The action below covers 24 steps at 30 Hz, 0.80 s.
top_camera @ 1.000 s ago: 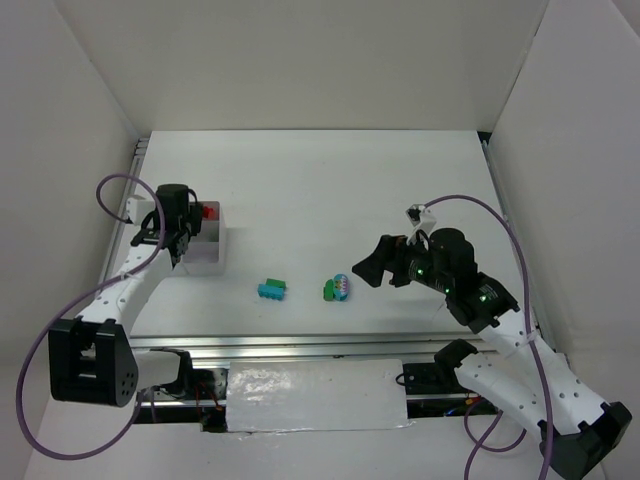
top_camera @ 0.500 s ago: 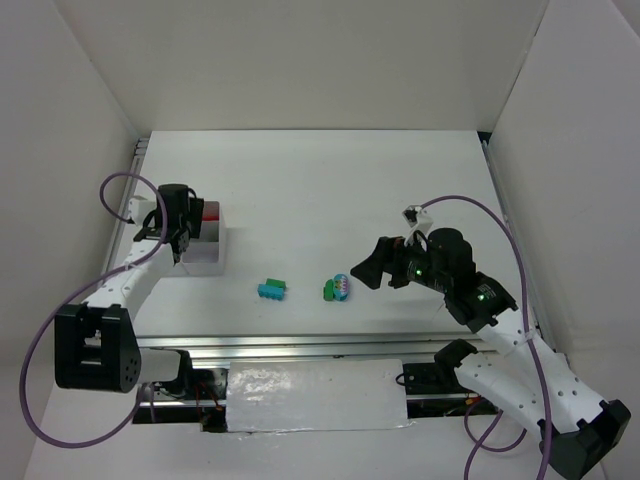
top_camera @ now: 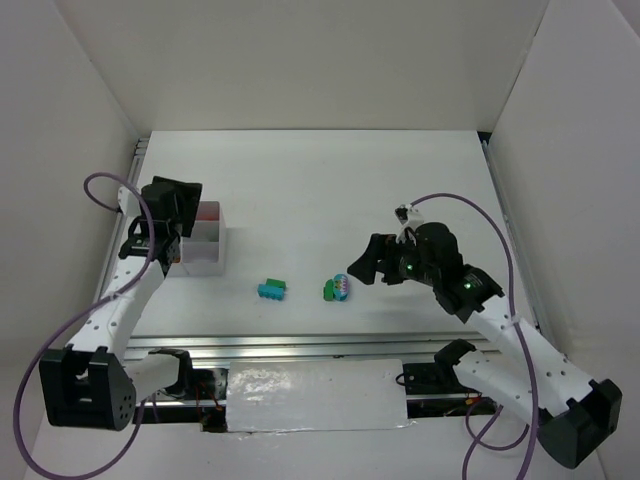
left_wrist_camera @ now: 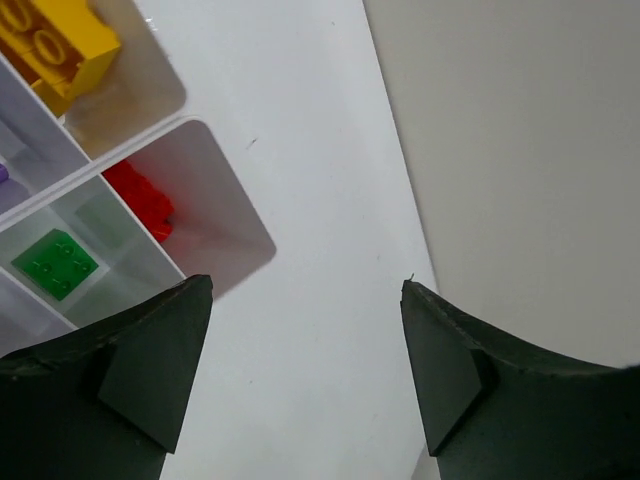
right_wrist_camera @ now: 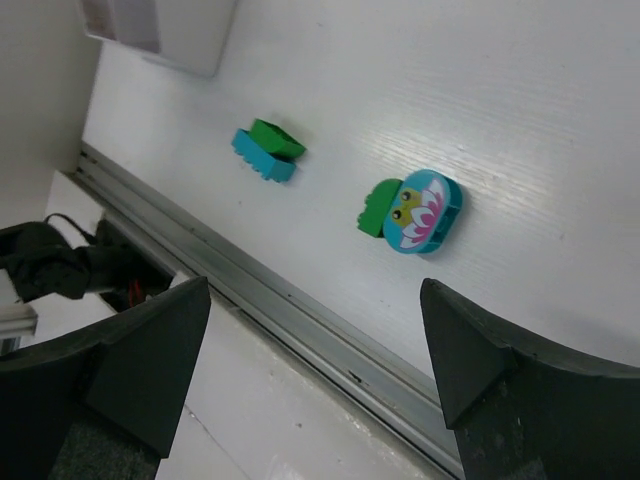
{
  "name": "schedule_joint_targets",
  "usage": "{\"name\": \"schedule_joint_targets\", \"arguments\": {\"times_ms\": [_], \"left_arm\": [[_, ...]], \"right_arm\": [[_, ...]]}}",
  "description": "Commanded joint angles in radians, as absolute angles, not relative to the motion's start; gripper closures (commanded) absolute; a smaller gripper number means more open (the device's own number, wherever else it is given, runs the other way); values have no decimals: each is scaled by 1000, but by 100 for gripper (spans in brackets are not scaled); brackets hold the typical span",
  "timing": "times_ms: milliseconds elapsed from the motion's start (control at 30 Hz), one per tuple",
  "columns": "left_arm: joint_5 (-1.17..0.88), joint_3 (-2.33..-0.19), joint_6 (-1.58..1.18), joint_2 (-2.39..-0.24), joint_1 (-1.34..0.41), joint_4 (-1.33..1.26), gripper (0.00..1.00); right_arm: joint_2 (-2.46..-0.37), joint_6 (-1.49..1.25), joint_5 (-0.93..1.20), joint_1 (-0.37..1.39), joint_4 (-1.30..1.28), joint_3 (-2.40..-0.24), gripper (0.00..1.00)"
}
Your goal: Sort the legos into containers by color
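Note:
The containers are one white compartment tray (top_camera: 208, 250) at the left; the left wrist view shows its cells (left_wrist_camera: 215, 165) with a yellow lego (left_wrist_camera: 50, 45), a red lego (left_wrist_camera: 140, 200) and a green lego (left_wrist_camera: 55, 263) inside. My left gripper (top_camera: 166, 248) (left_wrist_camera: 305, 283) hangs open and empty above the tray's left part. On the table lie a teal-and-green studded lego (top_camera: 272, 289) (right_wrist_camera: 265, 152) and a teal oval lego with a green piece (top_camera: 337, 289) (right_wrist_camera: 422, 212). My right gripper (top_camera: 362, 268) (right_wrist_camera: 315, 283) is open, just right of the oval lego and above it.
A metal rail (top_camera: 300, 345) (right_wrist_camera: 300, 320) runs along the table's near edge, with a silvery plate (top_camera: 315, 395) below it. White walls close in the left, right and back. Purple cables loop off both arms.
My left gripper has opened from shut and risen a little. My right gripper has hardly moved.

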<state>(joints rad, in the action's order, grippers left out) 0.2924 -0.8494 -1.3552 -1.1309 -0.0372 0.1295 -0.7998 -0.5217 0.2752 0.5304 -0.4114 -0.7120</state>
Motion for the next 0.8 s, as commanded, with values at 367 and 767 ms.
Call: {"name": "schedule_joint_targets", "arguments": {"times_ms": [367, 767], "left_arm": [[236, -991, -816, -1051, -363, 387, 8], [167, -885, -689, -931, -419, 534, 9]], "right_arm": [[-1221, -670, -215, 724, -505, -827, 8], [-1333, -689, -195, 805, -429, -870, 36]]}}
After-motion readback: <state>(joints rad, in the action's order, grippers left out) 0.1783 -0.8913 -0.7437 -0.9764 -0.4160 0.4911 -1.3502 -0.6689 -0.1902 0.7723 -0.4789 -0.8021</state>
